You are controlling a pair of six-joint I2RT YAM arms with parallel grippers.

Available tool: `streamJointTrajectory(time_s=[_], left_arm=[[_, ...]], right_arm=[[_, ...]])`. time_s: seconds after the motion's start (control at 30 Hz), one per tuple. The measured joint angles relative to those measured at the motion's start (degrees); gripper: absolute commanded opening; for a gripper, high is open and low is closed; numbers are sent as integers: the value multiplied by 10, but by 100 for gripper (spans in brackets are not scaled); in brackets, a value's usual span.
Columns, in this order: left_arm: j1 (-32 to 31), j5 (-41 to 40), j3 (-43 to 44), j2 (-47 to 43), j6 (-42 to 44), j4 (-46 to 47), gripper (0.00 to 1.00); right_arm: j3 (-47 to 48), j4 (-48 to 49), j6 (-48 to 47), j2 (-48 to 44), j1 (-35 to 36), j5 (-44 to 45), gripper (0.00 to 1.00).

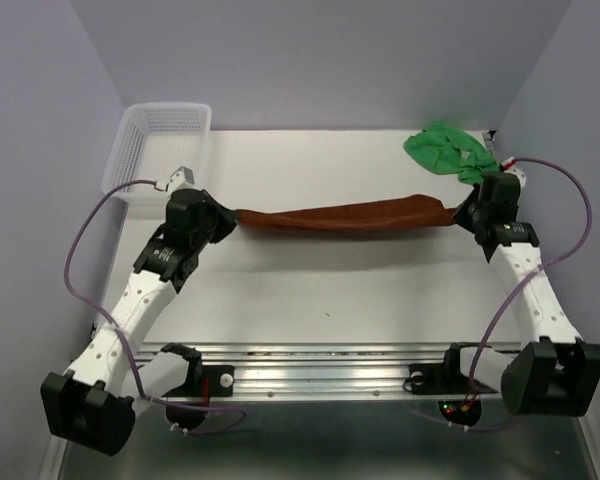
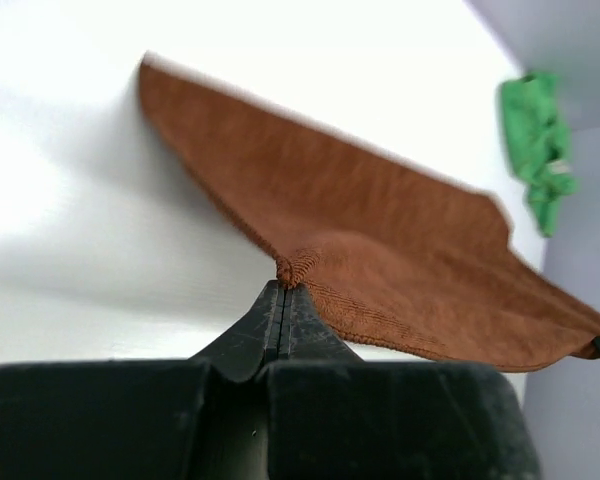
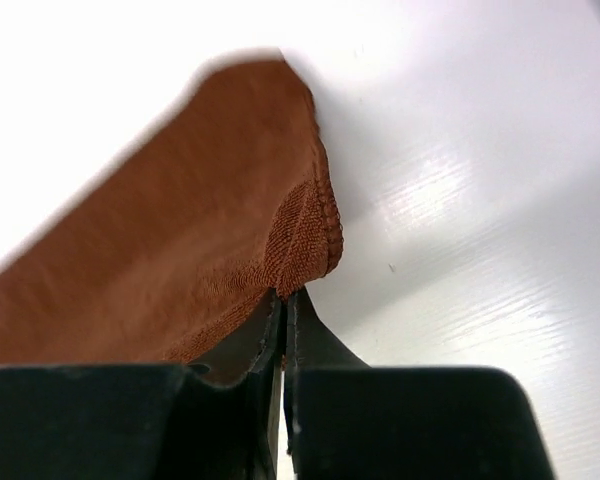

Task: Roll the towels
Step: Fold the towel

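Brown towel [image 1: 345,215] stretched between both your grippers, mid-table

Around it you've got a white basket [image 1: 140,150] at the far left corner and a crumpled green towel [image 1: 445,150] at the far right, just behind the right arm, neither touching the brown one. Left gripper [image 2: 283,290] and right gripper [image 3: 285,300] are each pinched tight on one end, so it reads as a narrow bunched band across the white table [image 1: 330,290]

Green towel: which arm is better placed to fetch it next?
Right, probably. The green towel lies just beyond the right gripper; the left gripper is across the table. Both grip the brown towel.
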Motion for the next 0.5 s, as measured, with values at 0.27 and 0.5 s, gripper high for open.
streamJointTrajectory(time_s=[0.27,0.5], left_arm=[[-1,-25,139,-130,6,-80,0],[-4,-16,207,-224,4,-127,0]], right_arm=[[131,-95,-12,-124,1,43,1],[241,-178,-15,-223,4,44,1]])
